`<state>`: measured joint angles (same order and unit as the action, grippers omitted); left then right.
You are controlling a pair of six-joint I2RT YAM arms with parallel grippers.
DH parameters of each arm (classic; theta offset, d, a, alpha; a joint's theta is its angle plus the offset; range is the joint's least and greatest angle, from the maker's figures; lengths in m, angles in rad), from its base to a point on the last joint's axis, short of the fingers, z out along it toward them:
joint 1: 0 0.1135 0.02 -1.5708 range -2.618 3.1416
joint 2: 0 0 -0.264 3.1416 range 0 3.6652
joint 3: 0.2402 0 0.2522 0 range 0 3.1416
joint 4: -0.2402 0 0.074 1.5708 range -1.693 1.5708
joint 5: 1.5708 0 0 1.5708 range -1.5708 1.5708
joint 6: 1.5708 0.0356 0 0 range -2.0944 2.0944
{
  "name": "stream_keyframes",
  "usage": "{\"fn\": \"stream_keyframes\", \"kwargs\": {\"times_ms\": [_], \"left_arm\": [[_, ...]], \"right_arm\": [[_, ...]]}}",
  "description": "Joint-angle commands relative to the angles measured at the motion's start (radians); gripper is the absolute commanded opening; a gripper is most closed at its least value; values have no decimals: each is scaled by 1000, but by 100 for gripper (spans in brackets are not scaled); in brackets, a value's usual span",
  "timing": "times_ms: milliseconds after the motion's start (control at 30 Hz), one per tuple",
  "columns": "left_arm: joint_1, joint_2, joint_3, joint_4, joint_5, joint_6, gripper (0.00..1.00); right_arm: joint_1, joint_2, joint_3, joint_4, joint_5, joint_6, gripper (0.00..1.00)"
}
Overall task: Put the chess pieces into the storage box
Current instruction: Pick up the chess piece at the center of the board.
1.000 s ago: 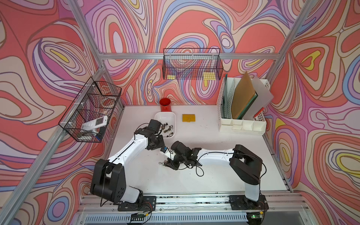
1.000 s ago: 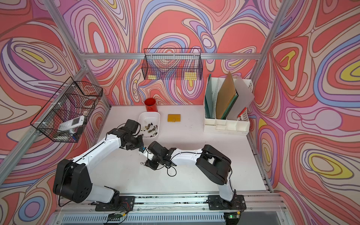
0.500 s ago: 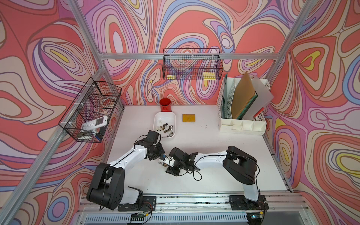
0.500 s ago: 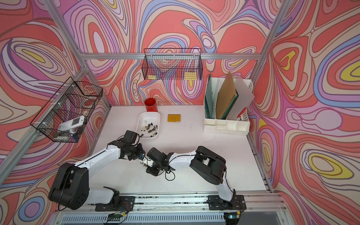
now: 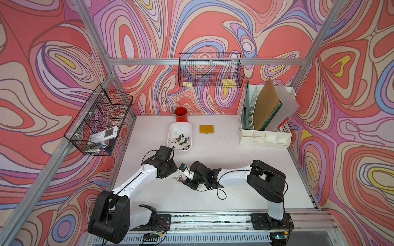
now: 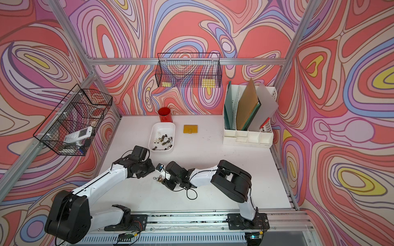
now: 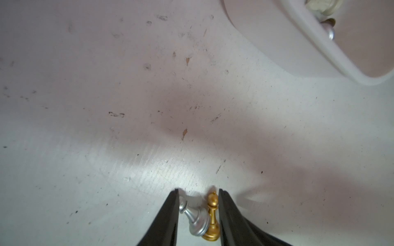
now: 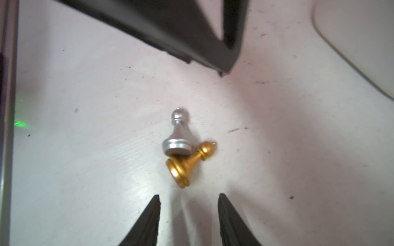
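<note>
We find the scuffed white table (image 7: 149, 106) bare between the shallow white plastic storage box (image 5: 181, 127) and the silver metal pawn (image 8: 178, 132) and brass-gold pawn (image 8: 187, 164), which lie touching in front of the box. The left gripper (image 7: 198, 190) and right gripper (image 8: 189, 195) hem that pair in from opposite sides.

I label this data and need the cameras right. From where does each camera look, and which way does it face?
Top views: high over the front edge, facing down toward the back wall; whole table, storage box, left arm, right arm.
Left wrist: on the left arm, facing the table between its open jaws; silver piece, gold piece.
Right wrist: on the right arm, low, facing those pieces beyond its open jaws; left jaws opposite.
Shared: every view shows these two touching pieces.
</note>
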<state>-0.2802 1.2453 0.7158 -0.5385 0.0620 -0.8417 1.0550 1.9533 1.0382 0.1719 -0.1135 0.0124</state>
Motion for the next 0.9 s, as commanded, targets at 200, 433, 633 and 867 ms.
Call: {"fn": "stream_keyframes", "kwargs": {"times_ms": [200, 433, 633, 867], "left_arm": [[11, 13, -41, -34, 94, -10, 36], [12, 6, -120, 8, 142, -36, 36], [11, 32, -153, 57, 166, -42, 37], [11, 74, -176, 97, 195, -48, 36]], "right_arm": [[-7, 64, 34, 83, 3, 50, 47], [-8, 83, 37, 85, -83, 30, 49], [-8, 93, 38, 98, -148, 9, 53], [-9, 106, 55, 83, -196, -7, 56]]}}
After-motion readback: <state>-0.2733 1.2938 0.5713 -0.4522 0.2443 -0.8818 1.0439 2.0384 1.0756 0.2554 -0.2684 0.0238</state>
